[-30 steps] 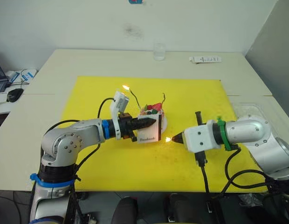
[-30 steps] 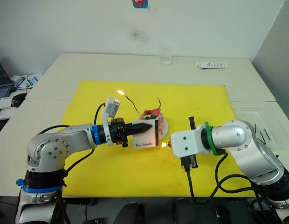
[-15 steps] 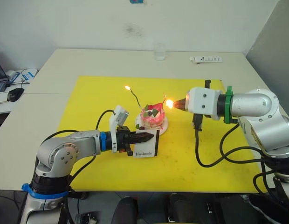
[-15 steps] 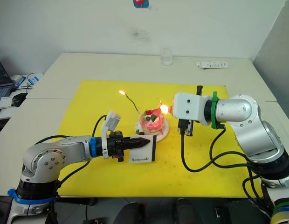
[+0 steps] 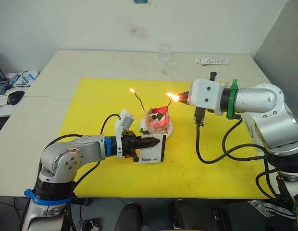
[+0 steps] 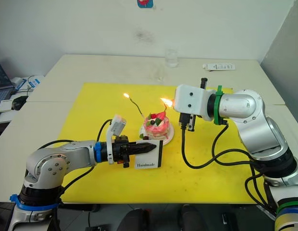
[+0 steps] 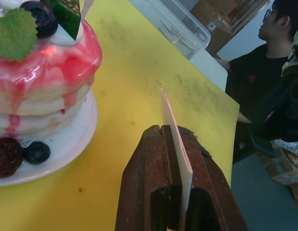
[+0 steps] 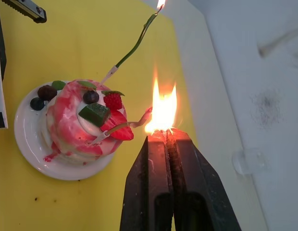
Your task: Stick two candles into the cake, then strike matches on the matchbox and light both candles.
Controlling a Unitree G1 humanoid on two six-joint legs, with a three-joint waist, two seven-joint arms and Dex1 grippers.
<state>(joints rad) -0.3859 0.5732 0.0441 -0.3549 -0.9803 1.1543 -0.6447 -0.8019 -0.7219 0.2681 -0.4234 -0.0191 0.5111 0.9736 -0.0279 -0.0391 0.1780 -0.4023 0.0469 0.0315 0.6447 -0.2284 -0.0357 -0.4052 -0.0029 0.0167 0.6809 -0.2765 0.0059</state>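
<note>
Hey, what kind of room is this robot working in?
Probably an office or lab: pale desks pushed together against a bare wall, a computer mouse and papers at one edge, and a remote control at the back.

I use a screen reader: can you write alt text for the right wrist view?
The right gripper, shut on a burning match, holds its flame at the tip of the brownish-pink candle stuck in the cake. The greenish candle beside it already burns; the cake sits on a white plate on a yellow mat.
</note>
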